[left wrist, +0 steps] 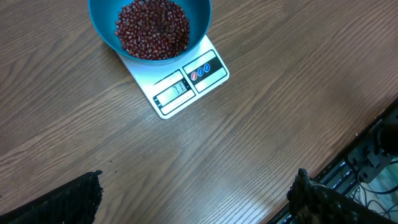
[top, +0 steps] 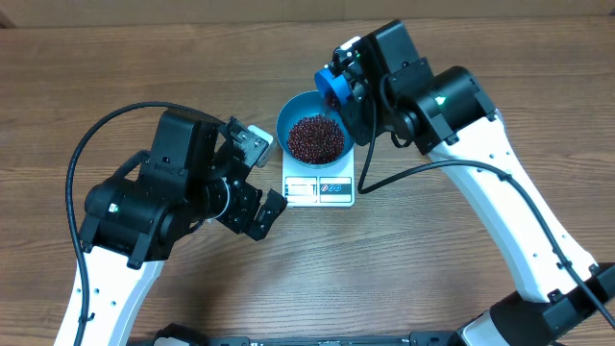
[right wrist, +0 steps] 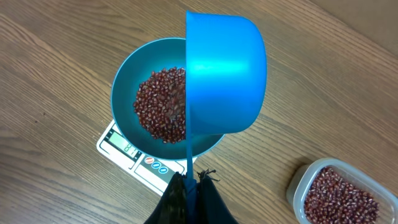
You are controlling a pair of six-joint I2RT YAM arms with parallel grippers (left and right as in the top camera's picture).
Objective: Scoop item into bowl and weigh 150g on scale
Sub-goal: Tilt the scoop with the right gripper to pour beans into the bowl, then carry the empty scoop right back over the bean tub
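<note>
The blue bowl [top: 288, 118] stands on the white scale [top: 319, 190] and holds a heap of dark red-brown beans [top: 315, 140]. My right gripper [right wrist: 191, 185] is shut on the thin handle of a blue scoop [right wrist: 225, 73], which is tipped on its side over the bowl's [right wrist: 121, 93] right half, above the beans [right wrist: 158, 112]. In the overhead view the scoop [top: 332, 88] is at the bowl's far right rim. My left gripper [left wrist: 196, 200] hangs wide open and empty over bare wood, left of the scale [left wrist: 186, 87]. The lit display faces it, its digits unreadable.
A clear plastic tub [right wrist: 341, 191] of more beans sits to the right of the scale in the right wrist view; the right arm hides it from overhead. The table's edge and cables [left wrist: 373, 155] lie at the right of the left wrist view.
</note>
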